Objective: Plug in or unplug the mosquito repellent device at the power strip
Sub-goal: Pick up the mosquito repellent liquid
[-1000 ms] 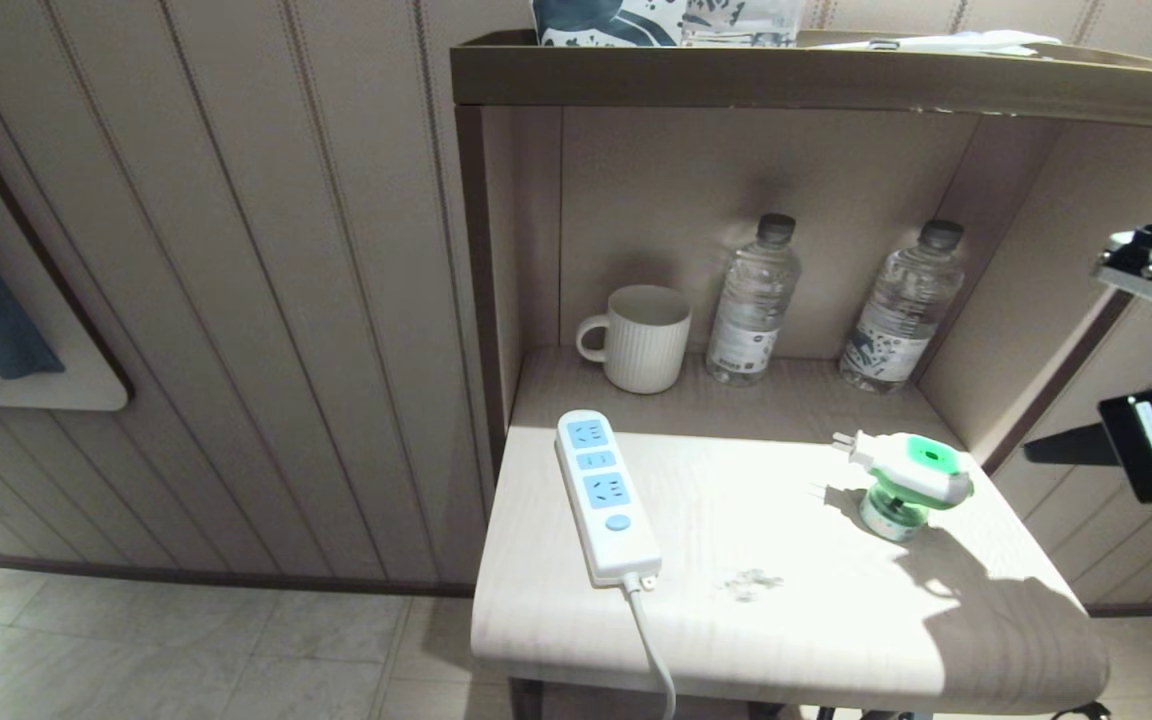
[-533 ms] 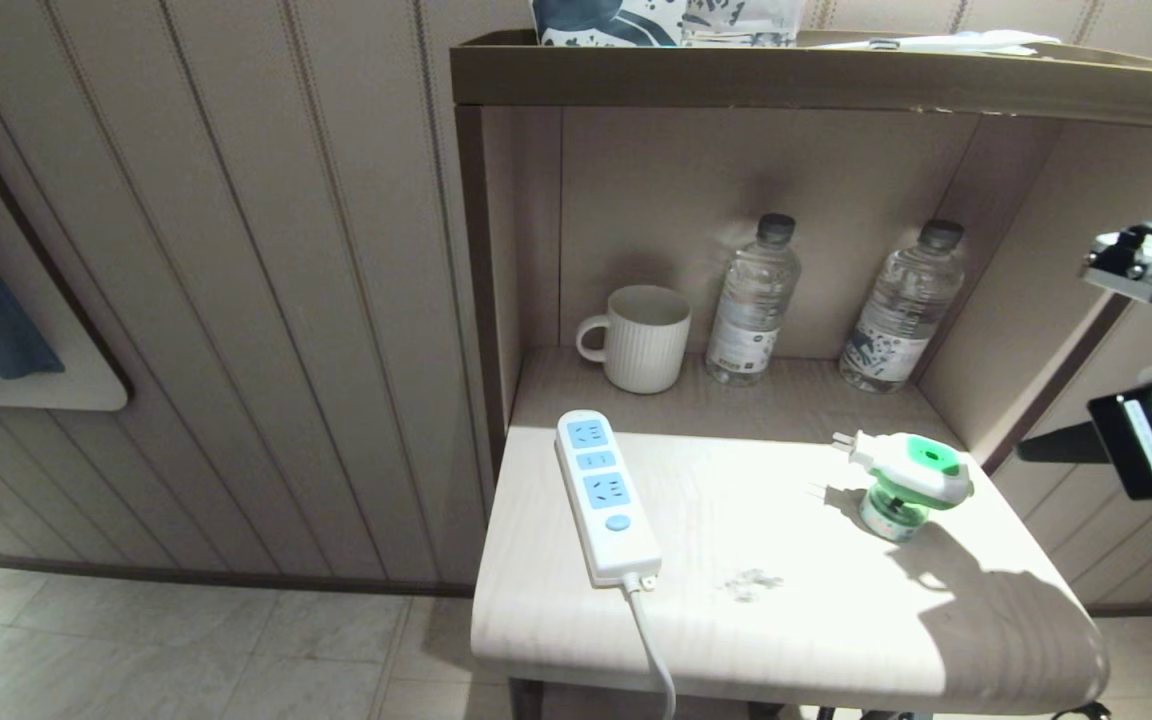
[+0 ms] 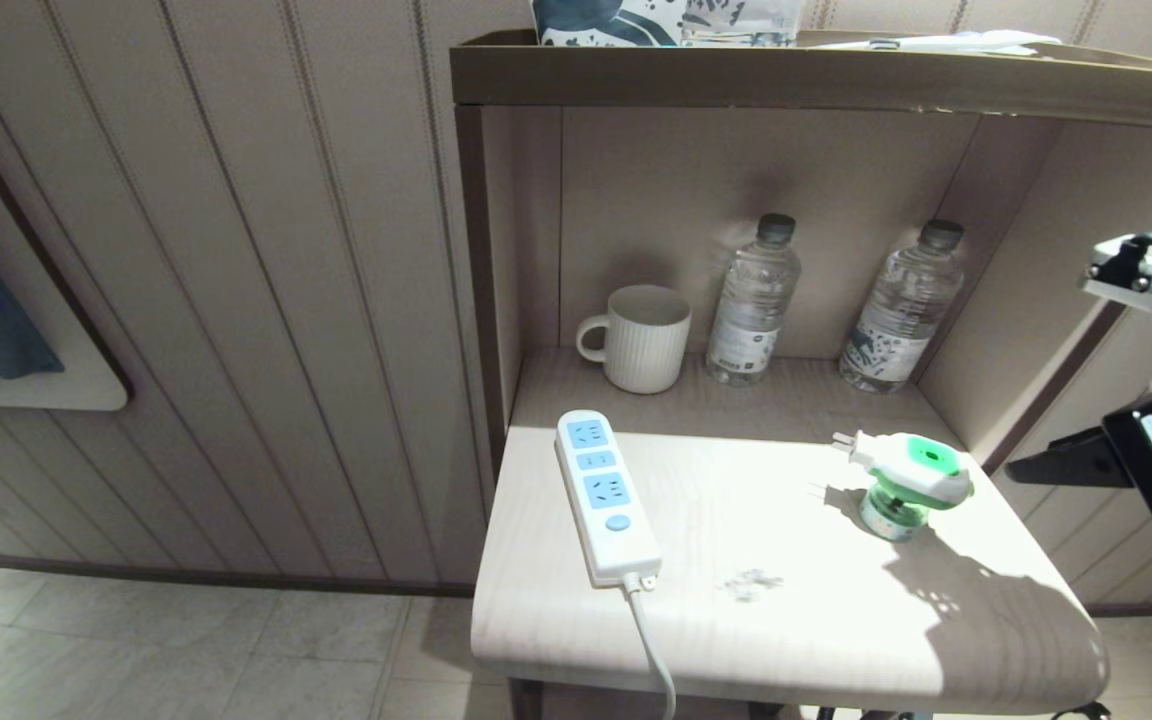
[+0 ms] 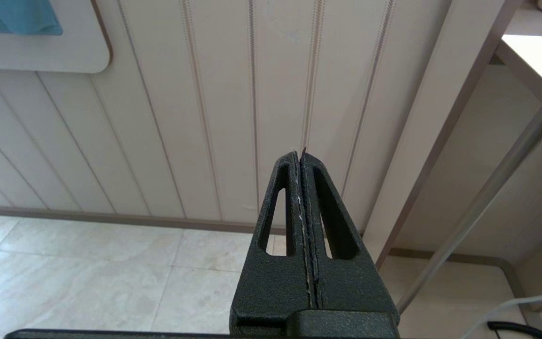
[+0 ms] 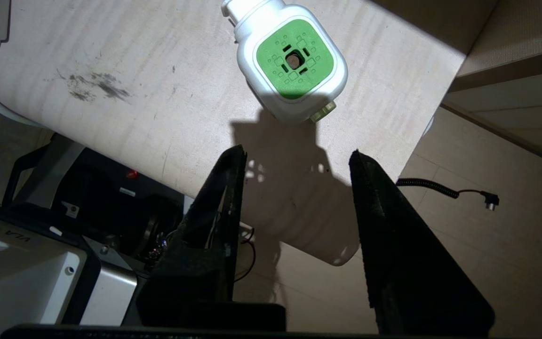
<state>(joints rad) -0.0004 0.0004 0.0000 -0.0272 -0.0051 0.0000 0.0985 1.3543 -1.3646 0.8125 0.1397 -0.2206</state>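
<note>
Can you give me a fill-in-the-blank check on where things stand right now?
1. The mosquito repellent device stands on the table, ____ from the power strip.
2. The right gripper is ____ and holds nothing.
3. The left gripper is ____.
4. The mug stands beside ____ water bottles.

Missing words: unplugged; open; shut; two

Unplugged mosquito repellent device stands upright, well apart from power strip.

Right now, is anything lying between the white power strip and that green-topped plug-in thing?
Only bare, pale wooden tabletop with a faint grey smudge separates the long white power strip from the green-topped repellent device, head view.
</note>
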